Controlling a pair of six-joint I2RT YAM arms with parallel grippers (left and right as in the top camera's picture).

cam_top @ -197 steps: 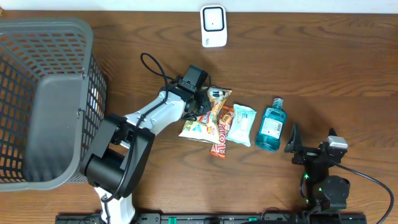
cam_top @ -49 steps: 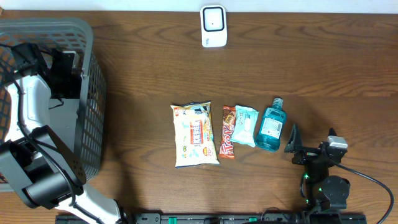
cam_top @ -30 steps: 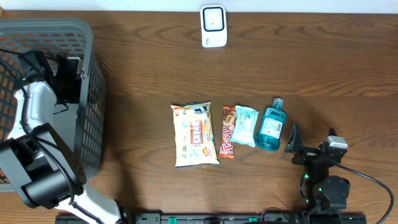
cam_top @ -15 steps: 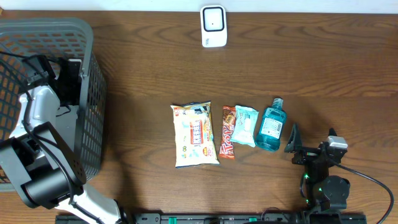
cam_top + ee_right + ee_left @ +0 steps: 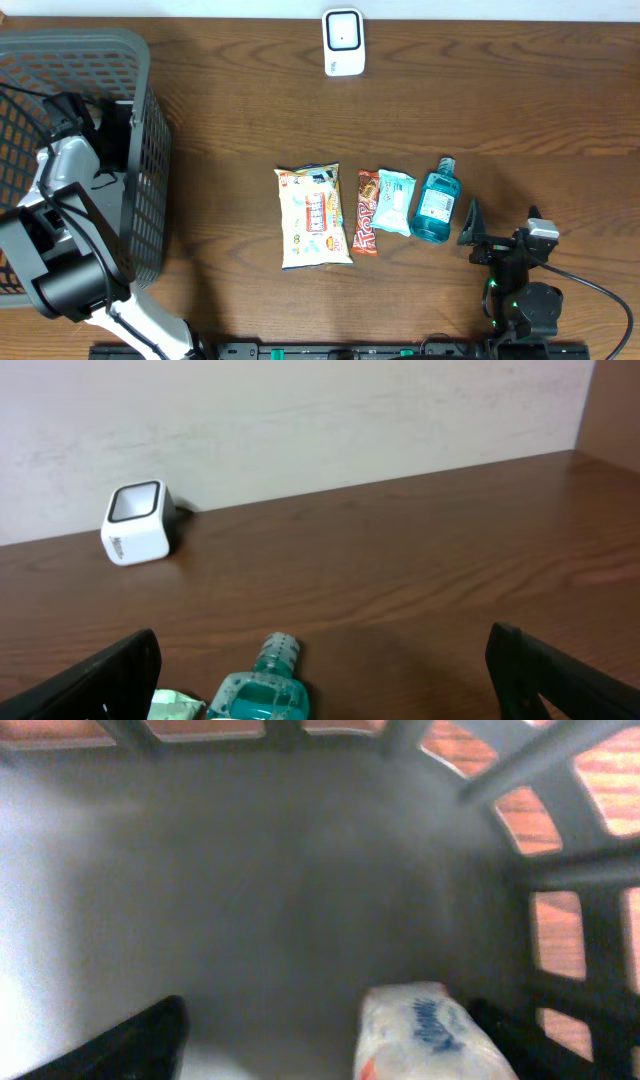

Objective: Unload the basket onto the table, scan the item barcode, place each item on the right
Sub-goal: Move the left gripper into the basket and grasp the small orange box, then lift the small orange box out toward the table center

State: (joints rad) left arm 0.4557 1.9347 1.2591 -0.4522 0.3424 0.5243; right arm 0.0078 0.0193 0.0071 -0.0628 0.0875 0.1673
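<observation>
Inside the basket (image 5: 100, 40), your left gripper (image 5: 330, 1032) hangs jaws apart over the packet (image 5: 430, 1035); a careless lift-out could snag the mesh. Right gripper (image 5: 325, 660) gapes too.

Mock shop checkout: scanner (image 5: 343, 42), basket (image 5: 142, 70), packaged goods (image 5: 314, 217).

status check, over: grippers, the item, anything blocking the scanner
Left gripper open inside grey mesh basket, over white blue-printed packet on its floor. Right gripper open beside blue mouthwash bottle. Nothing between bottle and white box scanner.
</observation>
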